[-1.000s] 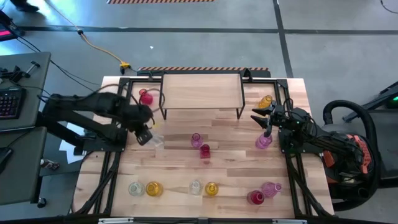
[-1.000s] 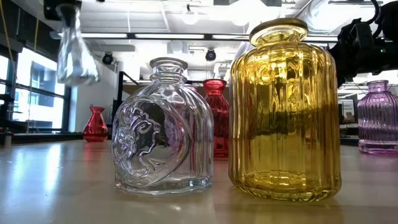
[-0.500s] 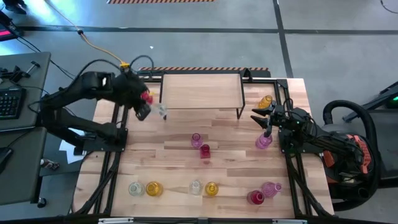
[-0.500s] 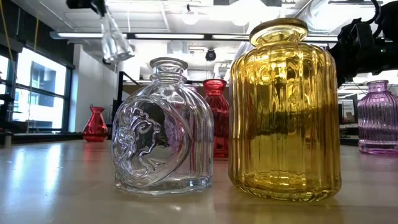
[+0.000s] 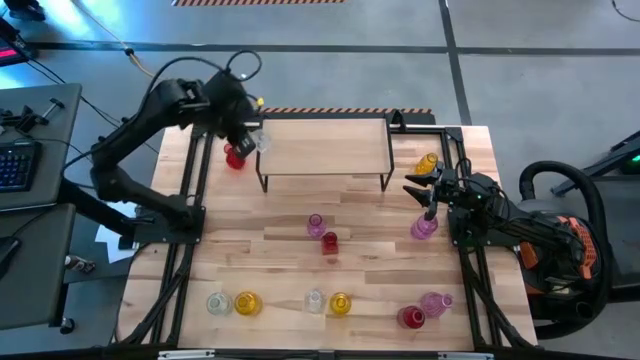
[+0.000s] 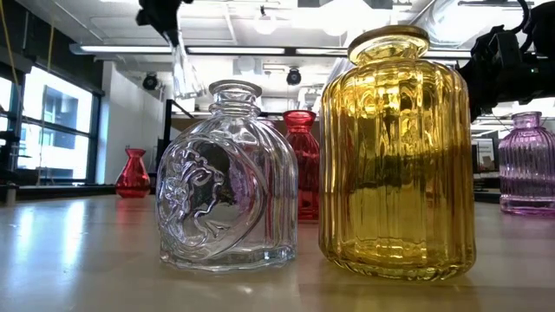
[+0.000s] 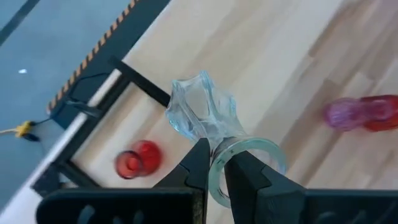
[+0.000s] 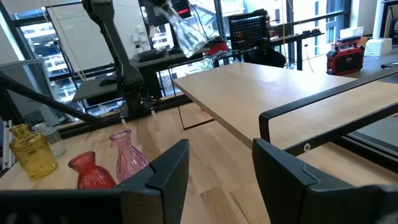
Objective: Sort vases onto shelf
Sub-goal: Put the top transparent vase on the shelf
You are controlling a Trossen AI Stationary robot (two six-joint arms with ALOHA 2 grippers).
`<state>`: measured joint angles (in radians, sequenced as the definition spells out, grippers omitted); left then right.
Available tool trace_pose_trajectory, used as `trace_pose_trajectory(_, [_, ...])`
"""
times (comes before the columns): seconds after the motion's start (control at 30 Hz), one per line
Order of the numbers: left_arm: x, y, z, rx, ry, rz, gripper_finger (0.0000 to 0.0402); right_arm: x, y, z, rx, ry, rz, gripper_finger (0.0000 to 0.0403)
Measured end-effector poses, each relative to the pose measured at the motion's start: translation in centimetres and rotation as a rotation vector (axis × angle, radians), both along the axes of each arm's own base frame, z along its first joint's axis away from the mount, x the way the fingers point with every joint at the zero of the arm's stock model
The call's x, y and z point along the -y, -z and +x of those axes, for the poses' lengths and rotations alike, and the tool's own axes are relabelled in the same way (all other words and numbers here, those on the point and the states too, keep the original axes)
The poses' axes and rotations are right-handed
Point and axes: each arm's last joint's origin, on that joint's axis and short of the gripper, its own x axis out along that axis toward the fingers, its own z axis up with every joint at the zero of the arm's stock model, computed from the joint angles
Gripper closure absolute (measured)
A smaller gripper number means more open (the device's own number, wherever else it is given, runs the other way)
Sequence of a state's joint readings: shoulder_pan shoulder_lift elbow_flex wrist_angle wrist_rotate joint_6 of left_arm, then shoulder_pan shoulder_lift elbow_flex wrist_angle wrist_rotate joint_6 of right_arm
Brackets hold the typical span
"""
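The left gripper point(image 5: 250, 135) is clamped on the rim of a clear vase point(image 7: 202, 115), pinching one wall of the mouth between its fingers, and it carries the vase in the air at the left end of the shelf point(image 5: 325, 147), just over that end's edge. In the low view the clear vase point(image 6: 185, 74) hangs tilted, well above the table point(image 5: 380, 255). To set it down well, I judge the vase should first be brought upright, then moved inward so its whole base sits over the board and not over the edge (a rim pinch leaves the body free to swing, so slow travel helps). A red vase point(image 5: 234, 156) stands on the table just beside that shelf end; keeping height until over the board avoids knocking it. Release should come only once the base rests flat. The right gripper point(image 5: 424, 190) waits near the shelf's right end, fingers apart and holding nothing, with a pink vase point(image 5: 424, 227) just beside it.
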<state>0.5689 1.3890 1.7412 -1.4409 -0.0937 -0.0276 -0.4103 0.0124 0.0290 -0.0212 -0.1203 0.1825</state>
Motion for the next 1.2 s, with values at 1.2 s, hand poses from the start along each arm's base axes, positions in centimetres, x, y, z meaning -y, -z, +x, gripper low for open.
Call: trace_pose_trajectory(1.2, [-8.1, 2.5, 5.3, -0.105, 0.187, -0.126, 0.0378, 0.0, 0.0, 0.0, 0.000, 0.002, 0.000, 0.0242])
